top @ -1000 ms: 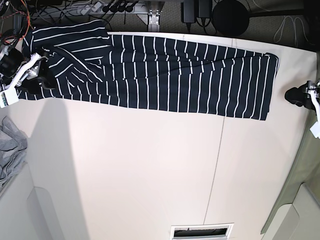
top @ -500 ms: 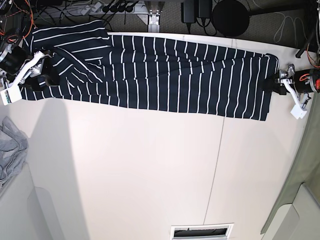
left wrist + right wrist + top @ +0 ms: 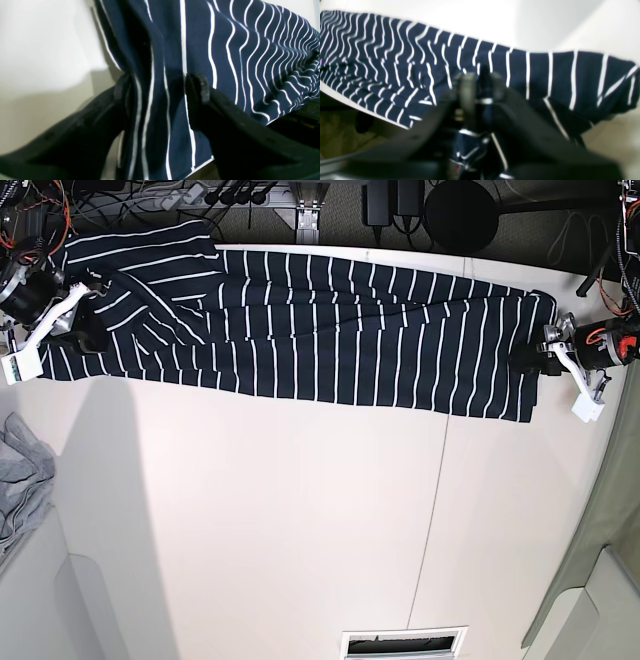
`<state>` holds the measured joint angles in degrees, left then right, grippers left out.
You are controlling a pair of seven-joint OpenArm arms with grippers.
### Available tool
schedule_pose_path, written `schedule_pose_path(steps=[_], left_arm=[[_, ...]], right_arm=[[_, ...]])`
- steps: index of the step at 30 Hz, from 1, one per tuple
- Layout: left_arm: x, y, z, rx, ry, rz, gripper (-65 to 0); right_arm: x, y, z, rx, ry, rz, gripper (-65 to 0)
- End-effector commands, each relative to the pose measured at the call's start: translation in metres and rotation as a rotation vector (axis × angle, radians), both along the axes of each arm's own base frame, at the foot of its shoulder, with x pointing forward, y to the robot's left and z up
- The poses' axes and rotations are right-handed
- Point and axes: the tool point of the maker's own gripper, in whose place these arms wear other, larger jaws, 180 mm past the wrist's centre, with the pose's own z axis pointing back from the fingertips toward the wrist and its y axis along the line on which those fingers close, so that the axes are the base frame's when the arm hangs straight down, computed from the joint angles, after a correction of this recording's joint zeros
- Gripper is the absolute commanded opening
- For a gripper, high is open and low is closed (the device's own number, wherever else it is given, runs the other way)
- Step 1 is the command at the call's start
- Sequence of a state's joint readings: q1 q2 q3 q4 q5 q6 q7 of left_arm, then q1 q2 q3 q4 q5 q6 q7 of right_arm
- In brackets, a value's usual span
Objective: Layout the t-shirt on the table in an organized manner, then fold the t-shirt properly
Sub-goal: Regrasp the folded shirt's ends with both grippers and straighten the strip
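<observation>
Your t-shirt [image 3: 300, 330] runs lengthwise along the desk [image 3: 300, 520] between both arms: right fingers [image 3: 480, 82] pinch one end, left fingers [image 3: 160, 87] gape wide astride the other

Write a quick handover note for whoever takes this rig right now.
Left hand: open, straddling the shirt edge, not clamped.
Right hand: shut on the shirt's other end.
Shirt: a long band along the table's far edge, one end bunched near the right hand.
Done: both ends reached.
Left: close left hand, spread flat, then fold.
</observation>
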<state>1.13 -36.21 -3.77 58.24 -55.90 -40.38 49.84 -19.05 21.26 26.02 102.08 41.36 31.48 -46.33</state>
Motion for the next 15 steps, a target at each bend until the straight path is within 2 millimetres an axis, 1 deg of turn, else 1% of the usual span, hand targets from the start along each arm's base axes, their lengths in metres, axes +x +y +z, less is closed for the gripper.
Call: schedule_pose_path(steps=[1, 4, 9, 11, 13, 15], left_arm=[[-0.009, 0.009, -0.003, 0.04, 0.037, -0.017, -31.5], [-0.014, 0.009, -0.005, 0.04, 0.047, -0.016, -31.5], [-0.013, 0.007, -0.005, 0.034, 0.042, -0.014, -31.4], [-0.013, 0.007, -0.006, 0.033, 0.043, -0.014, -31.4], [-0.014, 0.006, -0.007, 0.033, 0.045, -0.016, -31.4], [-0.014, 0.004, -0.008, 0.037, 0.048, -0.021, -31.4]], right_arm=[[0.005, -0.002, 0.006, 0.005, -0.028, -0.007, -65.0], [-0.001, 0.002, -0.009, 0.026, 0.008, -0.014, -65.0], [-0.021, -0.008, -0.055, 0.017, 0.122, -0.057, -65.0], [-0.03, -0.012, -0.069, 0.041, 0.162, -0.086, -65.0], [-0.034, -0.012, -0.075, 0.075, 0.183, -0.107, -65.0], [-0.033, -0.009, -0.074, 0.11, 0.179, -0.119, -65.0]])
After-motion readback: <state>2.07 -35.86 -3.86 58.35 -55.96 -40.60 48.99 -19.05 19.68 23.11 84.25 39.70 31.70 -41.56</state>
